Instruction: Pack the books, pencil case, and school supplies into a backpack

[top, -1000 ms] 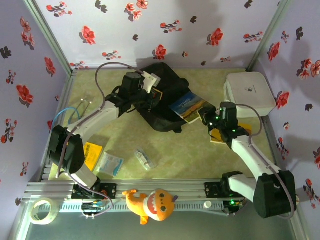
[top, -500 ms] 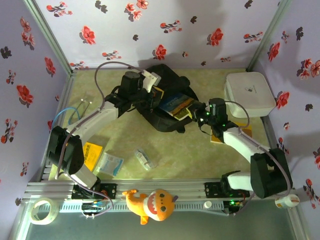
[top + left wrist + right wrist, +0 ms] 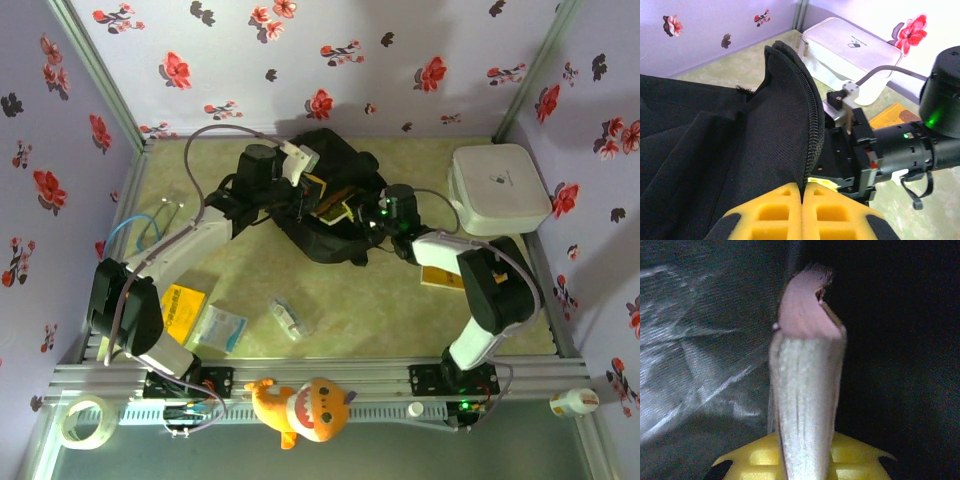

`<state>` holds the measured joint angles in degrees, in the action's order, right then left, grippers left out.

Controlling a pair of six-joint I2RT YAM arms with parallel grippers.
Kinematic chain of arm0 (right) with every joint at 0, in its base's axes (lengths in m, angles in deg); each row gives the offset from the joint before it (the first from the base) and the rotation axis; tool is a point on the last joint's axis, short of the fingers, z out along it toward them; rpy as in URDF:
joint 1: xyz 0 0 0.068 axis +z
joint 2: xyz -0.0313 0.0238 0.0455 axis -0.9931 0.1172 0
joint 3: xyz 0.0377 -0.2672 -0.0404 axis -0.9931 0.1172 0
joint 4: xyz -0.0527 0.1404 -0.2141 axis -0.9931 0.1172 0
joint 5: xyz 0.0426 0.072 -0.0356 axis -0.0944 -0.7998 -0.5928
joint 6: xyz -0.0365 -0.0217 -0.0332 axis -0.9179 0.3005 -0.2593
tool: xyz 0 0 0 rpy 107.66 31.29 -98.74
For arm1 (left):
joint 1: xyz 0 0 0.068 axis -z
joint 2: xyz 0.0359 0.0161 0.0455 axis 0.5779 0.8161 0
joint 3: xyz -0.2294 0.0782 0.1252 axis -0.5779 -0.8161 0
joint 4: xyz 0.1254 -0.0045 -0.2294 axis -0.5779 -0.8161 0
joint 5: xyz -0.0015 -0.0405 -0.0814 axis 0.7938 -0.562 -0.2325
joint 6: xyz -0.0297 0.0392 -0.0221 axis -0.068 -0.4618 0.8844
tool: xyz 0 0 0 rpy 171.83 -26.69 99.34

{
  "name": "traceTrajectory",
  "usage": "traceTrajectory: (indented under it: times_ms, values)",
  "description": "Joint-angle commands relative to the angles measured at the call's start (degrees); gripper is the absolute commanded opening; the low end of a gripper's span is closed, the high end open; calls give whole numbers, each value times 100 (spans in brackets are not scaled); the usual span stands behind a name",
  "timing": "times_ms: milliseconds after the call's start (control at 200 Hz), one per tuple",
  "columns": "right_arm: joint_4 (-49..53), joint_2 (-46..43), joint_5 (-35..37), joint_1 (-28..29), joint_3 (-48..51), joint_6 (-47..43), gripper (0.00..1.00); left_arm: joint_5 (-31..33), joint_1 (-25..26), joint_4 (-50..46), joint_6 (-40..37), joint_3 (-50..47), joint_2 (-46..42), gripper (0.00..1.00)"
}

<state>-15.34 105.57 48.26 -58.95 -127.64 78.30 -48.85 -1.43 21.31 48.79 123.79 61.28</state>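
**Both jaws closed: left on backpack rim, right on blue book in the opening**

I find the left jaws shut. Their yellow fingers (image 3: pixel 775 212) are pressed together on the zippered rim of the backpack (image 3: pixel 765 145), which rises above them. The right jaws are clamped on the blue book (image 3: pixel 805 390), seen edge-on against the dark lining. From above, that book sits in the mouth of the backpack, which lies at the far middle of the bench (image 3: pixel 400 310). A yellow book (image 3: pixel 440 277) lies on the bench under the right arm, near the white box (image 3: pixel 500 185). A second yellow book (image 3: pixel 185 305) lies at near left, with a pale packet (image 3: pixel 222 326) just beside it. The pencil case (image 3: pixel 288 318) lies near the packet, well apart from the backpack.
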Motion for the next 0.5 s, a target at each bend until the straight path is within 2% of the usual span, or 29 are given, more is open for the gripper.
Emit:
traceTrajectory:
  times_ms: [0, 300, 495]
  values:
    - [-1026, 221, 305, 56, -328, 14, 10, -184, 33, 494, 92, 26, -241, 0]
    - [-873, 1055, 563, 67, -858, -276, 10, -179, 34, 540, 154, -17, -266, 0]
    - [-609, 1627, 762, 82, -1199, -299, 15, -119, -3, 612, 266, -109, -208, 0]
